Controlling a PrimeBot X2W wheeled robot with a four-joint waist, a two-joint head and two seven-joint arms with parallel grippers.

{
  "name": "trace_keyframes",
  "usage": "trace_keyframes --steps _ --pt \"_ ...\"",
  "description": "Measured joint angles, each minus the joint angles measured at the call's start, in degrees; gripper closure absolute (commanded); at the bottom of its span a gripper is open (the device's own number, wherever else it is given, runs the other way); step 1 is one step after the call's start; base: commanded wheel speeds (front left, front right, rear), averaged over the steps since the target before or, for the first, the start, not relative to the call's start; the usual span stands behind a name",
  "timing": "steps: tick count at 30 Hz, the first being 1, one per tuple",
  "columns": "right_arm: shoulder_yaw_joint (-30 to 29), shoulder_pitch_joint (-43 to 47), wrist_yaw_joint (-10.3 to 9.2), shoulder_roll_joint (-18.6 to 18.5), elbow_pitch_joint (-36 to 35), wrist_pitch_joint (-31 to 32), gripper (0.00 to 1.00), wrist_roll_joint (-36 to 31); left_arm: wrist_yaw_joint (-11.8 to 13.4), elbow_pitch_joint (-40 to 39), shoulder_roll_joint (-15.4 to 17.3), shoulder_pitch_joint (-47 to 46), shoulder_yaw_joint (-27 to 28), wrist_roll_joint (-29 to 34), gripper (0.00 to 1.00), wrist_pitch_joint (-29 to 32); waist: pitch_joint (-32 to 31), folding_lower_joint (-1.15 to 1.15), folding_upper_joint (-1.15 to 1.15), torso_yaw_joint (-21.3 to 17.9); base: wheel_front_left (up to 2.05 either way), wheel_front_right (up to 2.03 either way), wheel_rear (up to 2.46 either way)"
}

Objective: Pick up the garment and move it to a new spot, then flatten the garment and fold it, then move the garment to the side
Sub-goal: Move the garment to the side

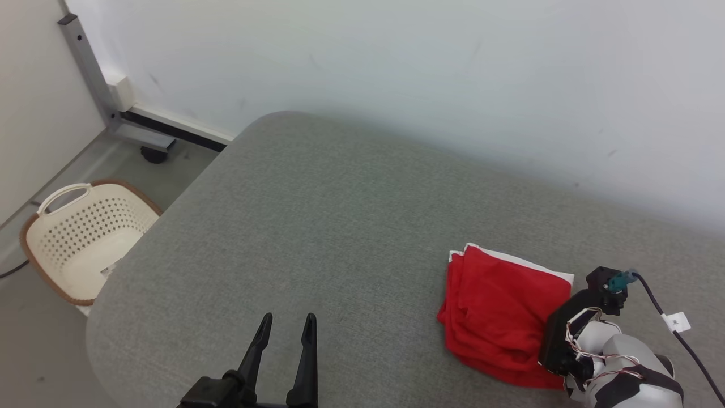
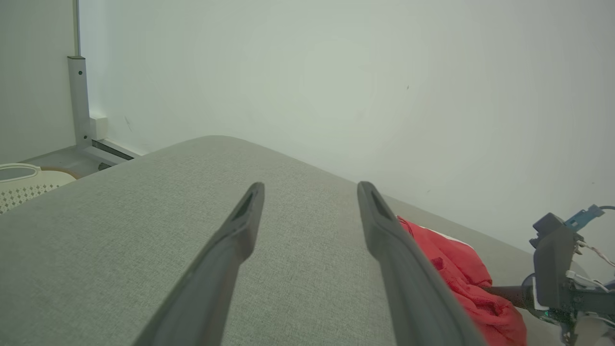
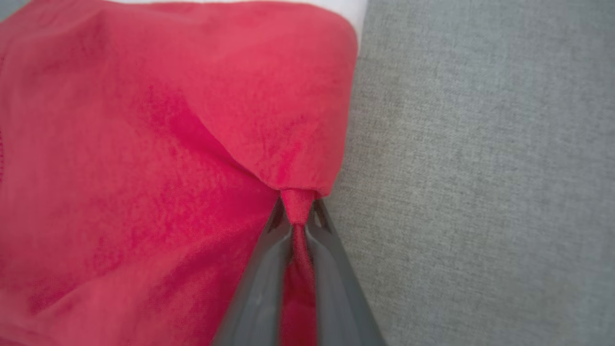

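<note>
**Right jaws pinch the red garment's edge: lift it slowly**

**Head view.** The red garment [image 1: 498, 306] lies in a loosely folded stack on the grey padded worktop [image 1: 340, 226], toward its right front. A white layer shows along the stack's far edge. The right arm's wrist [image 1: 566, 334] sits over the garment's right-hand edge. The left gripper [image 1: 288, 317] hovers over bare worktop, well apart from the cloth, its jaws spread. A perforated laundry basket [image 1: 85, 238] stands on the floor beside the worktop's left corner.

**Left wrist view.** The left jaws are wide apart with nothing between them. The garment lies beyond the right-hand finger.

**Right wrist view.** The right gripper [image 3: 298, 211] has its jaws pressed together on a small tuck of red fabric at the garment's edge, beside bare worktop.

**Doing the step well.** The step in hand looks like the move to the side. The pinch seems thin, so the lift should go slowly and straight up, watching whether the lower layers follow. Carrying the garment low would limit swinging and unfolding. The idle left jaws could take the opposite edge to share the load.

**Hard to make out.**
- How many layers the pinch holds cannot be told.
- In the head view the wrist covers the gripped corner.
- The kind of garment is unclear, as is whether the white is its lining or a separate piece.
</note>
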Motion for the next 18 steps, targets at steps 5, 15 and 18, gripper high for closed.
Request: trace_keyframes --steps 5,15,18 --pt "1.62 -0.6 0.0 0.07 0.38 -0.73 1.0 -1.09 -0.08 0.11 -0.33 0.1 -0.01 -0.54 0.0 -0.08 -0.58 0.0 0.0 -2.2 0.0 0.0 0.0" --pt "9.43 -0.57 -0.01 -4.53 -6.84 2.13 1.0 -3.93 -0.6 0.42 -1.94 1.2 0.29 -1.43 0.0 -0.66 -1.76 0.0 0.0 -10.08 0.0 0.0 0.0" --pt "11.54 -0.8 -0.01 -6.05 -8.69 3.99 1.0 -3.35 -1.1 0.51 -2.52 1.19 0.27 -1.48 0.0 -0.78 -1.83 0.0 0.0 -12.95 0.0 0.0 0.0"
